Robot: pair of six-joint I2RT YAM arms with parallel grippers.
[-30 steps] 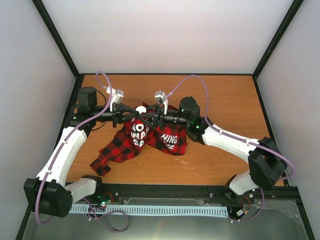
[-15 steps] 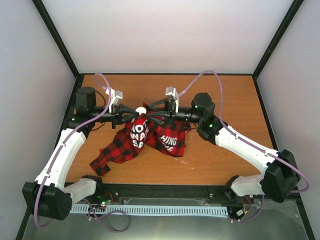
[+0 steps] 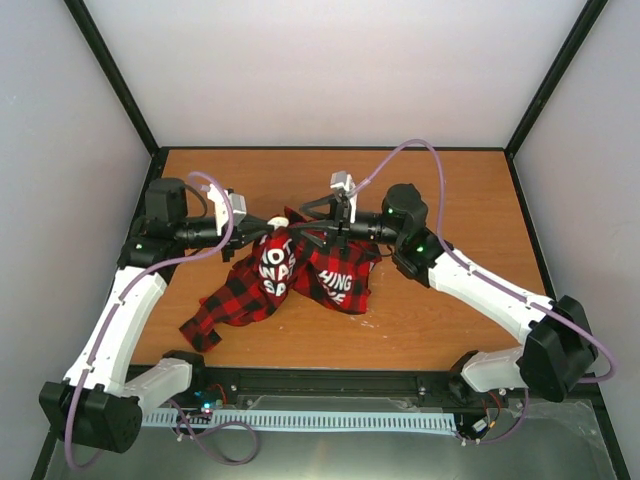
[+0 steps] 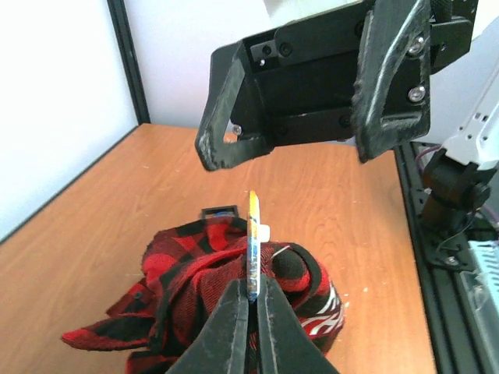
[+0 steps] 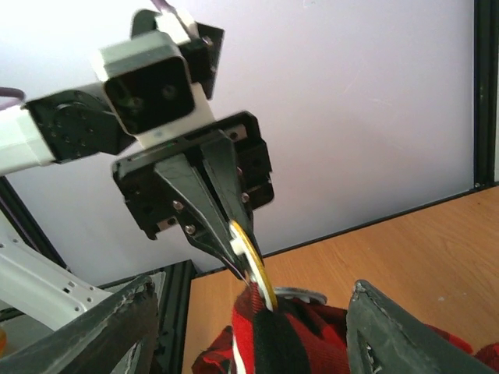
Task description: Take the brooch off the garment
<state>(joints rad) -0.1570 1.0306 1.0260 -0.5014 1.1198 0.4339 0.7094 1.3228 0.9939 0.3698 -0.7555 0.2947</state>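
Wood table (image 3: 450, 320): you've got the garment (image 3: 300, 275) bunched near its middle, one fold peaked up. Right gripper (image 5: 253, 327) is spread wide, one finger on each side of that peak. Left gripper (image 4: 249, 312) is pinched narrow on the brooch (image 4: 253, 241), a thin edge-on disc against the cloth's top.

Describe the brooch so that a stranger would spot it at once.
Start at the red-and-black checked shirt bunched in the middle of the table. At the shirt's far end, the left gripper pinches a thin round disc standing on edge: the brooch. It is a hard, flat thing against the soft cloth, and its rim is yellow.
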